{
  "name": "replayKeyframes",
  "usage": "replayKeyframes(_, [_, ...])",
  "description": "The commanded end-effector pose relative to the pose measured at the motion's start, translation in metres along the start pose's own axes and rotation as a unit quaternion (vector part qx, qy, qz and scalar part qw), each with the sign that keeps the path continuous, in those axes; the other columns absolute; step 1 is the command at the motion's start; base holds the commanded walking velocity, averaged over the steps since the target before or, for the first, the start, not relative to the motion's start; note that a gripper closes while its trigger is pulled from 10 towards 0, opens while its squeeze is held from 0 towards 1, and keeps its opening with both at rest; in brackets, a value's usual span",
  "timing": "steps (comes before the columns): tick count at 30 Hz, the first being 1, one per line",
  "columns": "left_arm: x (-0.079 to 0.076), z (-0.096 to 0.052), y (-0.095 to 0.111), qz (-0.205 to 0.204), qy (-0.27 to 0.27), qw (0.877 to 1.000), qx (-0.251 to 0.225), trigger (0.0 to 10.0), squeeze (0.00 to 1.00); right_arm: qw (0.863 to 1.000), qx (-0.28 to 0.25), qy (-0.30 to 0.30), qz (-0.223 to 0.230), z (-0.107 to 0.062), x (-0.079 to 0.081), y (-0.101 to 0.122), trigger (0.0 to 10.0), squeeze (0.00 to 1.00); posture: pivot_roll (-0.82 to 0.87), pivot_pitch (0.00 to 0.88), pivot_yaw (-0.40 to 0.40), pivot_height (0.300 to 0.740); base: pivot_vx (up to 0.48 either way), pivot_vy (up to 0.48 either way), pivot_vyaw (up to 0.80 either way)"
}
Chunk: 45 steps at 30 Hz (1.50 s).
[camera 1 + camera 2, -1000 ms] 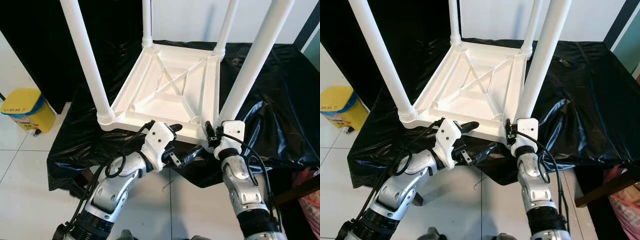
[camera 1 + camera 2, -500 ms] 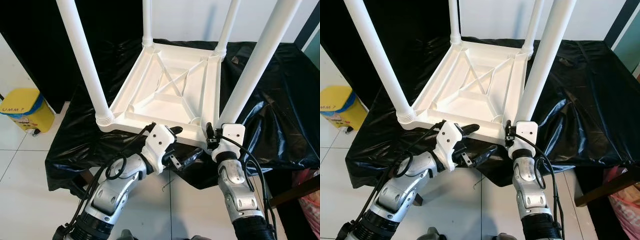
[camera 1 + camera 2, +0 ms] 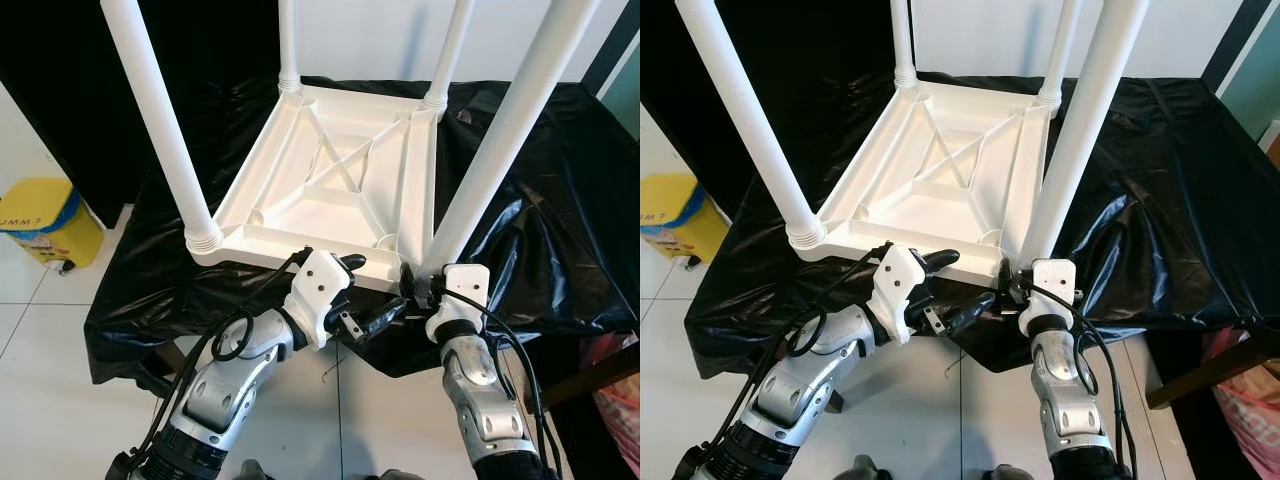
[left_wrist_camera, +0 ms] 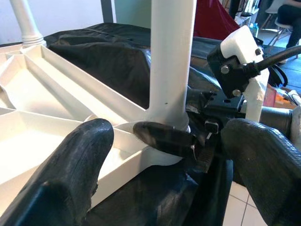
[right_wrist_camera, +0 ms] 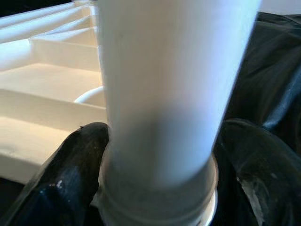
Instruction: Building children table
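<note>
though upturned, leg (image 5: 160, 94) between right fingers (image 5: 75, 165)

Four upright legs (image 3: 165, 140) fence the tabletop (image 3: 330, 190), open room between them

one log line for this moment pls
stage: legs fitted, tabletop upside down on black sheet | right gripper: shut on near-right leg base | left gripper: open at tabletop near edge
</note>
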<state>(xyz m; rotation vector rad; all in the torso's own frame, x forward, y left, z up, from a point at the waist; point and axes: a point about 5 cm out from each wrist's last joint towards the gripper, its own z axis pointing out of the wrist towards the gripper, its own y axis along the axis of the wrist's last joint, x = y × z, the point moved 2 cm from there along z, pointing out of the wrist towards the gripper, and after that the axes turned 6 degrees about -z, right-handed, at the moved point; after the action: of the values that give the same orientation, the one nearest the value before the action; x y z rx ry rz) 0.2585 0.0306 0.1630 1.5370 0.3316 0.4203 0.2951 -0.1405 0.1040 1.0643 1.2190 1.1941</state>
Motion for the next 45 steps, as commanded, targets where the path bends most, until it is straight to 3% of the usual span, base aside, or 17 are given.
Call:
replayKeyframes(1, [-0.002, 0.0, -0.004, 0.006, -0.013, 1.0, 0.009, 10.0, 0.0, 0.999, -0.015, 0.028, 0.006, -0.003, -0.004, 0.004, 10.0, 1.0, -0.02, 0.069, -0.025, 0.74, 0.0, 0.0, 0.0])
replayKeyframes(8, [-0.002, -0.001, 0.0, 0.014, -0.012, 1.0, 0.001, 10.0, 0.0, 0.993, -0.037, 0.112, -0.018, 0.001, -0.02, 0.014, 10.0, 0.96, -0.01, 0.071, -0.033, 0.74, 0.0, 0.0, 0.0])
replayKeyframes(10, [-0.002, -0.001, 0.0, 0.014, -0.012, 1.0, 0.001, 10.0, 0.0, 0.993, -0.037, 0.112, -0.018, 0.001, -0.02, 0.014, 10.0, 0.96, -0.01, 0.071, -0.033, 0.74, 0.0, 0.0, 0.0])
replayKeyframes(11, [-0.001, -0.001, 0.001, 0.013, -0.01, 1.0, -0.001, 10.0, 0.0, 0.991, -0.038, 0.124, -0.025, 0.002, -0.022, 0.015, 10.0, 0.0, -0.01, 0.066, -0.037, 0.74, 0.0, 0.0, 0.0])
replayKeyframes(16, [0.005, 0.001, 0.01, 0.009, -0.005, 1.0, -0.02, 10.0, 0.0, 0.981, -0.038, 0.183, -0.045, 0.012, -0.026, 0.019, 10.0, 0.0, -0.02, 0.053, -0.029, 0.74, 0.0, 0.0, 0.0])
replayKeyframes(26, [0.01, 0.005, 0.015, 0.017, -0.008, 0.999, -0.026, 10.0, 0.0, 0.97, -0.027, 0.232, -0.071, 0.024, -0.025, 0.017, 10.0, 0.0, -0.01, 0.039, -0.027, 0.74, 0.0, 0.0, 0.0])
replayKeyframes(27, [0.011, 0.005, 0.015, 0.02, -0.007, 0.999, -0.025, 10.0, 0.0, 0.968, -0.023, 0.238, -0.077, 0.027, -0.024, 0.015, 2.5, 0.0, -0.01, 0.038, -0.028, 0.74, 0.0, 0.0, 0.0])
replayKeyframes(28, [0.011, 0.004, 0.014, 0.02, -0.006, 0.999, -0.024, 10.0, 0.0, 0.967, -0.021, 0.242, -0.08, 0.029, -0.022, 0.013, 0.0, 0.0, -0.01, 0.039, -0.027, 0.74, 0.0, 0.0, 0.0])
replayKeyframes(36, [0.01, 0.002, 0.014, 0.019, -0.003, 1.0, -0.024, 10.0, 0.0, 0.967, -0.014, 0.245, -0.074, 0.029, -0.018, 0.007, 0.0, 0.0, 0.0, 0.044, -0.026, 0.74, 0.0, 0.0, 0.0])
replayKeyframes(37, [0.01, 0.002, 0.014, 0.018, -0.003, 1.0, -0.024, 10.0, 0.0, 0.968, -0.011, 0.24, -0.074, 0.029, -0.018, 0.006, 2.9, 0.0, 0.0, 0.048, -0.026, 0.74, 0.0, 0.0, 0.0])
replayKeyframes(38, [0.01, 0.002, 0.014, 0.017, -0.003, 1.0, -0.024, 10.0, 0.0, 0.969, -0.008, 0.235, -0.073, 0.028, -0.019, 0.005, 10.0, 0.0, -0.01, 0.052, -0.026, 0.74, 0.0, 0.0, 0.0])
replayKeyframes(43, [0.009, 0.002, 0.013, 0.015, -0.003, 1.0, -0.024, 10.0, 0.0, 0.974, 0.0, 0.216, -0.069, 0.028, -0.02, 0.004, 10.0, 0.0, -0.01, 0.058, -0.026, 0.74, 0.0, 0.0, 0.0])
replayKeyframes(45, [0.008, 0.002, 0.011, 0.011, -0.003, 1.0, -0.024, 10.0, 0.0, 0.983, 0.019, 0.169, -0.07, 0.028, -0.023, -0.001, 10.0, 0.0, -0.01, 0.064, -0.028, 0.74, 0.0, 0.0, 0.0])
